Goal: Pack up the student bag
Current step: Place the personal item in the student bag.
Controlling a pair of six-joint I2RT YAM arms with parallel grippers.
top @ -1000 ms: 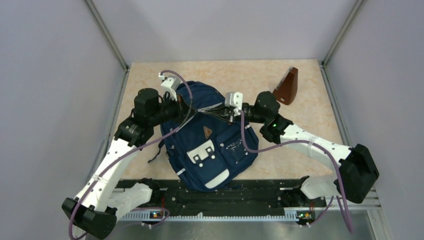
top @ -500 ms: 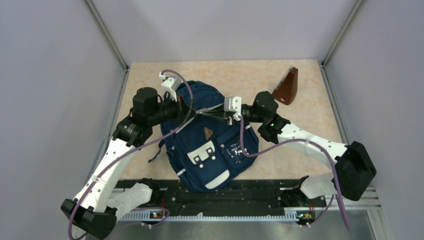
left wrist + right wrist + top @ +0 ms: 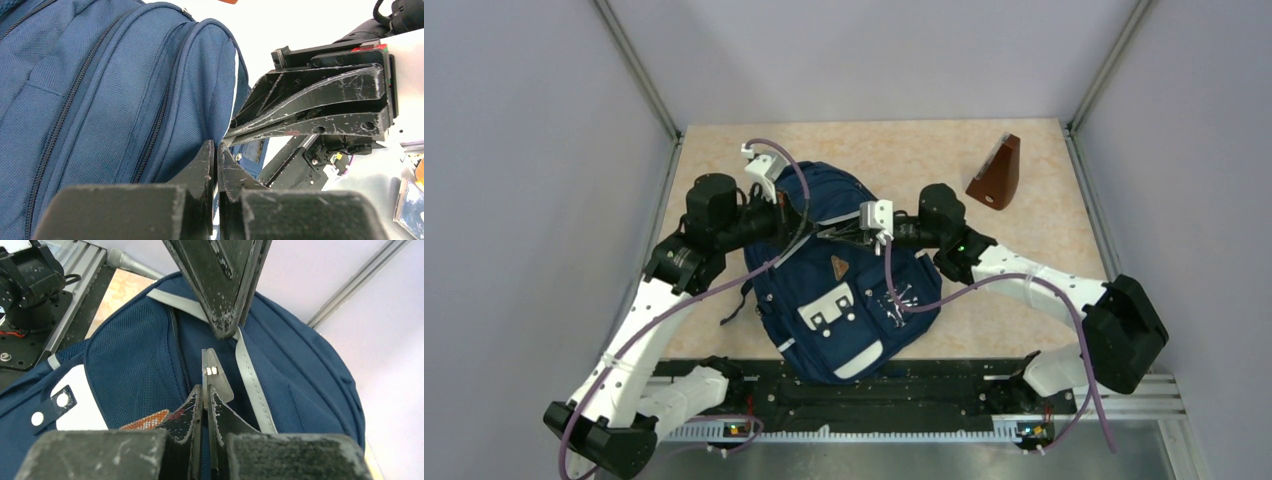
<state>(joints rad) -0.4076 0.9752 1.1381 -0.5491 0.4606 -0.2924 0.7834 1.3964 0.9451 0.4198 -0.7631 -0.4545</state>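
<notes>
The student bag, navy with white pocket patches, lies flat in the middle of the table, its top towards the far wall. Both grippers meet at its top. My right gripper is shut on a grey zipper pull beside a grey trim stripe. My left gripper is shut, its tips pinched into the bag's fabric at that stripe; what lies between them is hidden. The left fingers come down just beyond the pull. In the top view the left gripper and the right gripper nearly touch.
A brown wedge-shaped object stands on the table at the back right. Grey walls close in the table on three sides. A black rail with the arm bases runs along the near edge.
My right gripper has moved down with the zipper pull. The right arm no longer overlaps the brown wedge. The left arm has barely moved.
</notes>
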